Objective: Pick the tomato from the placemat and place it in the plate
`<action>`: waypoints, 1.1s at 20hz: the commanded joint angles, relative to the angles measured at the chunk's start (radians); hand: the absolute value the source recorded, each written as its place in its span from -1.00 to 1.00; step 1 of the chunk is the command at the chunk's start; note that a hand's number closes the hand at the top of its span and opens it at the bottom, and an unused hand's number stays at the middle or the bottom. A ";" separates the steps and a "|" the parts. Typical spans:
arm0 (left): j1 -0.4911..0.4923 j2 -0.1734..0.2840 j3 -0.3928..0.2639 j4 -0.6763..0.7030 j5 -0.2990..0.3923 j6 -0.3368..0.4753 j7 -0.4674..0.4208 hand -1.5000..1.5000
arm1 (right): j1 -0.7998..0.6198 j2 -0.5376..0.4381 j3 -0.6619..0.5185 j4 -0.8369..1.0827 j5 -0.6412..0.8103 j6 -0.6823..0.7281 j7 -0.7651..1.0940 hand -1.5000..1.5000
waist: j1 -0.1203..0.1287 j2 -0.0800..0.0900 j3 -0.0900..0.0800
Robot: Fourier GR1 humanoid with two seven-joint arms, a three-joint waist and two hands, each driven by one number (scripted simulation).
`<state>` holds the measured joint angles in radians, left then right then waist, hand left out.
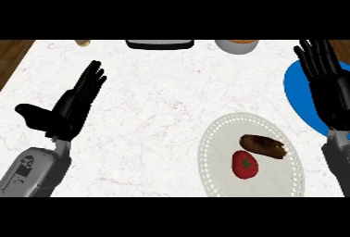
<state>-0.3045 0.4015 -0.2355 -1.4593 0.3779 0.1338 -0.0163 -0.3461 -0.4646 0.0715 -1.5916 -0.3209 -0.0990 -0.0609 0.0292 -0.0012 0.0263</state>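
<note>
A red tomato (245,165) with a green stem lies on a round, pale, lacy placemat (219,152) at the lower right. Beside it on the mat sits a brown oblong food item (263,146). A blue plate (301,95) shows at the right edge, partly hidden behind my right hand (327,81). That hand is open with straight fingers pointing up, above and to the right of the tomato. My left hand (71,106) is open at the left side, fingers up, far from the tomato.
At the counter's far edge sit a dark-rimmed tray or appliance (159,44), a grey bowl with something orange (237,45) and a small tan object (83,43). Wooden flooring shows past the counter's left corner (12,58).
</note>
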 commanded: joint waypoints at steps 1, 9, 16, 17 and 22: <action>0.059 -0.002 0.010 -0.005 -0.017 0.023 0.043 0.00 | 0.016 -0.002 -0.038 0.028 -0.031 0.063 -0.031 1.00 | -0.024 0.001 -0.026; 0.264 -0.076 -0.065 0.092 0.000 0.087 0.144 0.00 | 0.089 -0.184 -0.154 0.144 0.189 -0.084 -0.042 1.00 | -0.034 0.003 -0.025; 0.302 -0.089 -0.052 0.013 -0.026 0.109 0.190 0.00 | 0.353 -0.018 -0.212 0.030 0.081 0.000 -0.329 -1.00 | -0.037 -0.001 -0.026; 0.241 -0.115 -0.054 0.042 -0.060 0.136 0.229 0.00 | 0.298 -0.077 -0.229 0.090 0.093 0.066 -0.302 -1.00 | -0.034 0.001 -0.026; 0.270 -0.142 -0.035 0.119 -0.041 0.090 0.137 0.00 | 0.374 -0.216 -0.187 -0.088 0.165 0.122 -0.138 -1.00 | -0.046 -0.001 -0.028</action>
<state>-0.0460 0.2885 -0.2645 -1.3944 0.3368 0.2266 0.1224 -0.0167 -0.5779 -0.1243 -1.6050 -0.1843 -0.0495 -0.2783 -0.0083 -0.0062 0.0045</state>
